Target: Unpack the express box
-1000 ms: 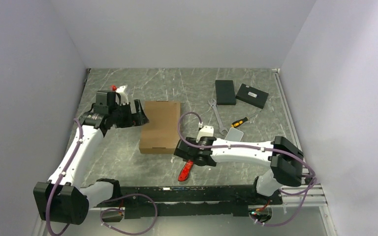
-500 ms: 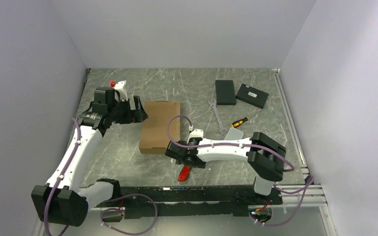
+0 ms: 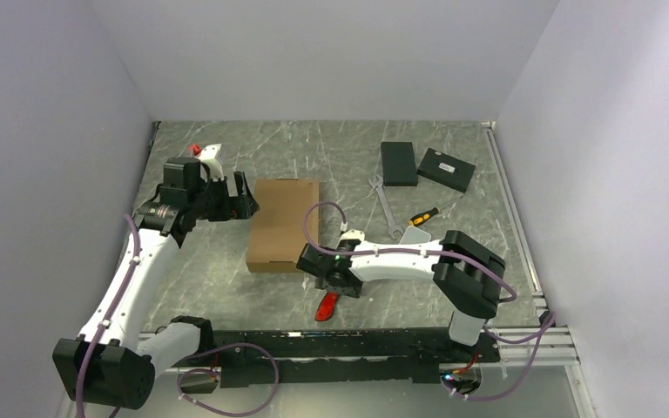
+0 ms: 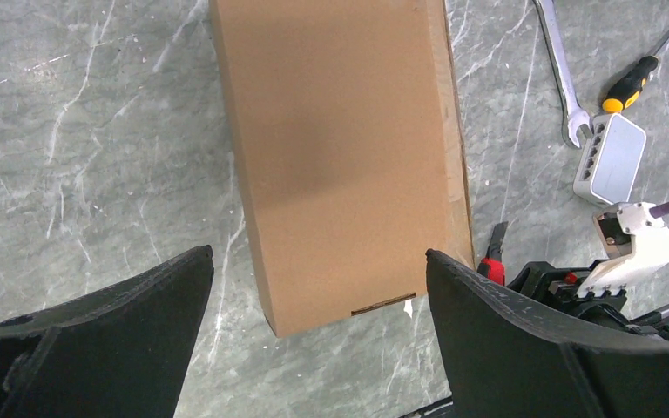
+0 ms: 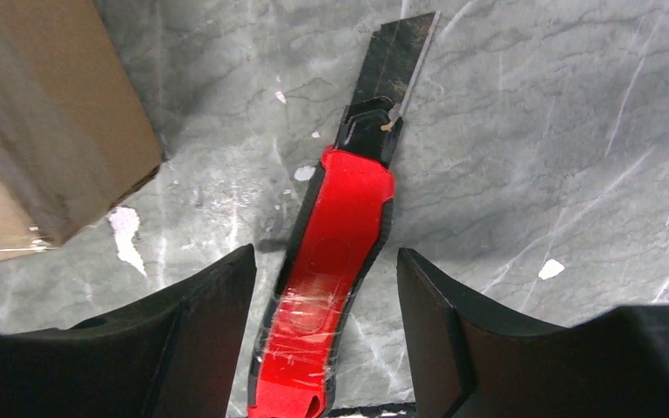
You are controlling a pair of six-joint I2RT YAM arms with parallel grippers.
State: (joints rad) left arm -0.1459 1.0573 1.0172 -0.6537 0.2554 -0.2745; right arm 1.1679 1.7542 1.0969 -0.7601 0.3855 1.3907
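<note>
Right wrist view shows the right gripper (image 5: 324, 261) straddling the red handle of a utility knife (image 5: 340, 218), its jaws partly open with a sliver of gap on each side and nothing gripped yet. The step in hand looks like picking up the cutter to slit the express box (image 3: 284, 224), which lies closed and flat mid-table, just beside the knife. Next, the jaws should pinch the handle squarely, clear of the exposed blade (image 5: 396, 61). The box's corner crowds one finger; bare tabletop (image 5: 531, 174) lies opposite. The left gripper (image 4: 318, 257) hangs wide open, empty, above the box.
</note>
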